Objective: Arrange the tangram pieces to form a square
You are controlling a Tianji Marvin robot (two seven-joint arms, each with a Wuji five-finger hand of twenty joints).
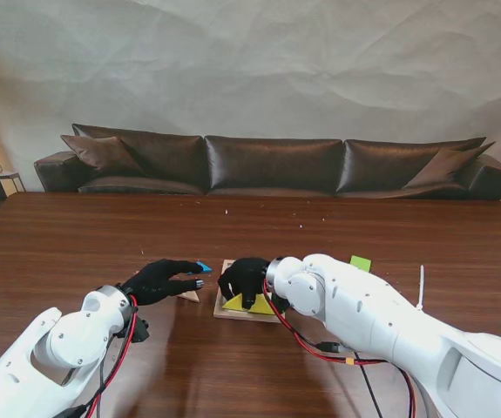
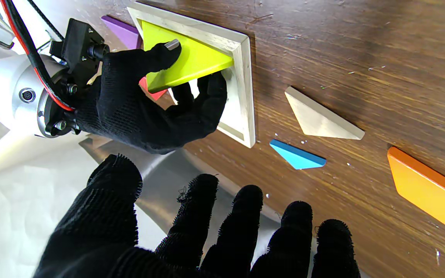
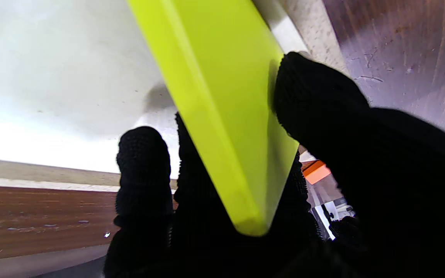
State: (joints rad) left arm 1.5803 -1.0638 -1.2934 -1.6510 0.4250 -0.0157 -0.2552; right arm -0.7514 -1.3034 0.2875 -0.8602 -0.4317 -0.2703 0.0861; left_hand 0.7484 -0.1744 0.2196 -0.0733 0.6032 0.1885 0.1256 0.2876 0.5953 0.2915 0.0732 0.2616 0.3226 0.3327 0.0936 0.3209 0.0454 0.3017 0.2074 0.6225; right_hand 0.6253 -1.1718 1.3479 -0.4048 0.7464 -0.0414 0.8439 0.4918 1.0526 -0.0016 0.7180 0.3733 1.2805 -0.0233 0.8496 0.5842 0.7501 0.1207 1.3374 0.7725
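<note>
Right now our right hand (image 2: pixel 145 100) grips the yellow-green triangle (image 2: pixel 184 61), thumb on its face and fingers under an edge, holding it tilted inside the wooden frame (image 2: pixel 242 88) so a corner can seat against the rim. Our left hand (image 2: pixel 191 239) hovers with fingers spread, holding nothing, ready for the loose pieces at its twelve to two o'clock: blue triangle (image 2: pixel 298 156), unpainted wooden triangle (image 2: pixel 319 119), orange piece (image 2: pixel 427 189), all flat on the table (image 2: pixel 361 46).

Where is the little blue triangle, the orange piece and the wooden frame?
blue triangle (image 2: pixel 298 156), left wrist view, top face.
orange piece (image 2: pixel 427 187), left wrist view, top face.
wooden frame (image 2: pixel 245 85), left wrist view, side rail.
</note>
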